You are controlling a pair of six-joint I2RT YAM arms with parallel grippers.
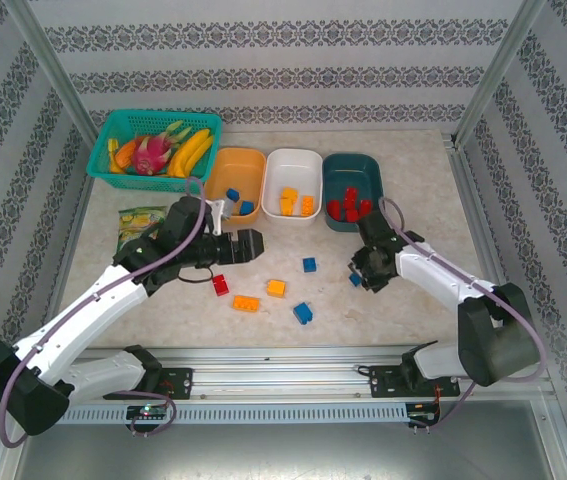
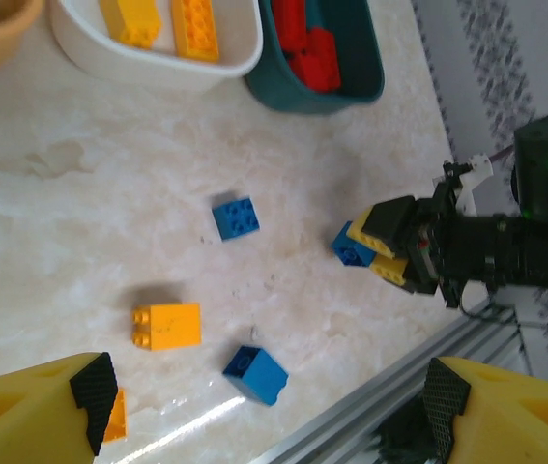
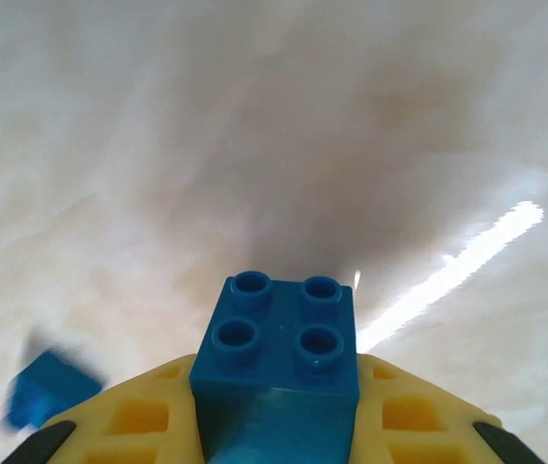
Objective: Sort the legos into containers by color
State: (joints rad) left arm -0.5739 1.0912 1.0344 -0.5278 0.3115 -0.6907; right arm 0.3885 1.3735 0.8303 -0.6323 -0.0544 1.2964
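Quick status on my two-arm rig. My right gripper (image 2: pixel 365 247) is clamped tight on a blue brick (image 3: pixel 278 360). In the right wrist view the brick sits studs-up between the yellow fingers (image 3: pixel 138 416). I can't tell if it's lifted off the table (image 1: pixel 413 180) or just resting on it.

My left gripper (image 1: pixel 255 243) has its jaws spread wide with nothing in them. It sits over the table just in front of the orange tray (image 1: pixel 238 168), with a red brick (image 1: pixel 221 285) lying just beside it on the near side.

Loose legos on the table: that red one, an orange one (image 1: pixel 246 303), a yellow-orange one (image 1: pixel 276 288), and two blue ones (image 1: pixel 309 265) (image 1: pixel 303 313). They're all between the two arms.

The three trays are in a row at the back. The orange tray has two blue bricks (image 1: pixel 239 202) in it. The white tray (image 1: pixel 293 166) has the yellow ones (image 1: pixel 297 203), and the teal tray (image 1: pixel 349 168) has a bunch of red ones (image 1: pixel 348 208).

The fruit basket (image 1: pixel 113 128) and a green snack packet (image 1: pixel 141 222) are off to the left.
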